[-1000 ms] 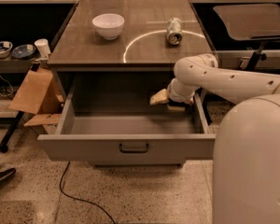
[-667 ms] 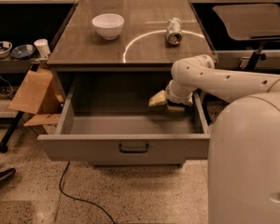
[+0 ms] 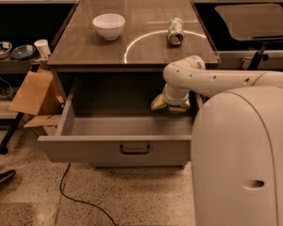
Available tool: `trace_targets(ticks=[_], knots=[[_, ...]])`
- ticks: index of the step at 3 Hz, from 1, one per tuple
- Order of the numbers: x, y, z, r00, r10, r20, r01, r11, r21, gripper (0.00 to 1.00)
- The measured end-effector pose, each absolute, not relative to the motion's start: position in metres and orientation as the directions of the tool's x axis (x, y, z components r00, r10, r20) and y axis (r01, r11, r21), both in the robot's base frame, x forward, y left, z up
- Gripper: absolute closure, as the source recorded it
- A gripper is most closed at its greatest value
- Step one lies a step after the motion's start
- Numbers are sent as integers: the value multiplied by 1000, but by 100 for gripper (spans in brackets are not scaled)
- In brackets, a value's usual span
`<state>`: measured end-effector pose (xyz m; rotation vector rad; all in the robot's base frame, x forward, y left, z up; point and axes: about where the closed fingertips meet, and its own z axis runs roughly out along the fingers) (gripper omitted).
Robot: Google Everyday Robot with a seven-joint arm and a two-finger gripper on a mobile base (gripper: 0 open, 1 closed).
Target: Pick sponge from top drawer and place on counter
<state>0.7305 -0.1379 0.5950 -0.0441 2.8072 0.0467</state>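
Note:
The top drawer [image 3: 118, 147] is pulled wide open below the counter [image 3: 146, 55]. My gripper [image 3: 171, 105] reaches down into the drawer's right rear part, close to the right wall. Pale yellow shapes [image 3: 158, 102] show at the gripper's tip, just above the drawer floor. I cannot tell whether they are the sponge, and no sponge shows elsewhere. The rest of the drawer floor in view is bare.
A white bowl [image 3: 108, 25] and a silvery can [image 3: 175, 30] on its side sit on the counter by the white arc. Cardboard [image 3: 34, 93] leans at the drawer's left. My robot body [image 3: 245, 159] fills the lower right. A cable lies on the floor.
The gripper has shifted slightly to the left inside the drawer. The drawer, bowl and can have not moved.

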Motion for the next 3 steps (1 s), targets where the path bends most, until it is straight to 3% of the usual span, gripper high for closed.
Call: trace_targets(ticks=[3], knots=[[730, -142, 600, -945, -7, -328, -4, 1000, -11, 88]])
